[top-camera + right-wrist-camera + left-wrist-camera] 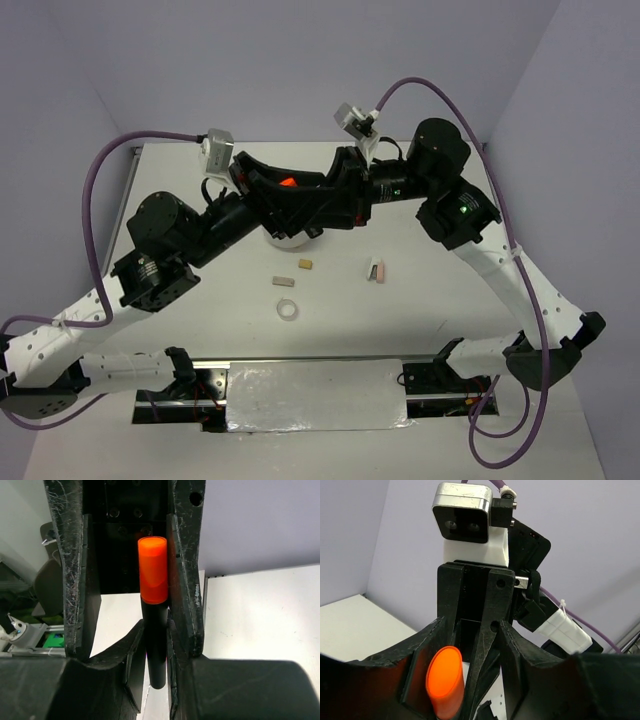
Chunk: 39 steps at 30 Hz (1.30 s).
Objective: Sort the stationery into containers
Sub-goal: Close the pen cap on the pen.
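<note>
Aloft, the right tool (156,630) clamps the marker (157,655), its orange cap (445,680) inside the parted left tool (471,623).

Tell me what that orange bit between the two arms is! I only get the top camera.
Observer: It's the orange cap of a black marker. The right wrist view shows the dark barrel below the cap.
Operator: Who's got it?
Observer: The right fingers are pinched on the black barrel, just under the cap.
Operator: And the other arm?
Observer: The left fingers stand apart on either side of the cap. The left wrist view shows them open, not squeezing it.
</note>
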Each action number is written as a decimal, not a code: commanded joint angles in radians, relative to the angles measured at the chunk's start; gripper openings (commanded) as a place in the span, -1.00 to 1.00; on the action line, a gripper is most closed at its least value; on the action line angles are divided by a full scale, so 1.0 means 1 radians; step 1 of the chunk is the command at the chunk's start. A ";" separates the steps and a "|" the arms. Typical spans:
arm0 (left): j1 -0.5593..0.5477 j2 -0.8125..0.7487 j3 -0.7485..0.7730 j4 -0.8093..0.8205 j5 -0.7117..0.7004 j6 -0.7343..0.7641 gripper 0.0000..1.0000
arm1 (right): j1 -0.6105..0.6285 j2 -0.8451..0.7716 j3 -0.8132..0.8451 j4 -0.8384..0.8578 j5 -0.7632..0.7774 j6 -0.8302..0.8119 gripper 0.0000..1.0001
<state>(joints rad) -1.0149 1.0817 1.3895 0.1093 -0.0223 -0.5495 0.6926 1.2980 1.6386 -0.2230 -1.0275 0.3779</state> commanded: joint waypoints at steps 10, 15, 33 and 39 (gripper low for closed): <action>0.045 -0.111 -0.118 -0.221 0.154 -0.040 0.43 | -0.016 -0.017 -0.072 0.295 0.006 0.082 -1.00; 0.061 -0.155 -0.136 -0.209 0.134 -0.050 0.78 | -0.016 -0.017 -0.076 0.310 -0.005 0.096 -1.00; 0.180 -0.178 -0.007 -0.223 0.173 0.007 0.69 | -0.022 -0.019 -0.151 0.273 -0.094 0.062 -1.00; 0.228 -0.158 -0.023 -0.177 0.240 -0.015 0.42 | -0.022 -0.017 -0.157 0.307 -0.138 0.102 -1.00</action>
<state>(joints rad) -0.8101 0.9047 1.3575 -0.1261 0.1486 -0.5762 0.6750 1.2984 1.4799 0.0124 -1.1267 0.4606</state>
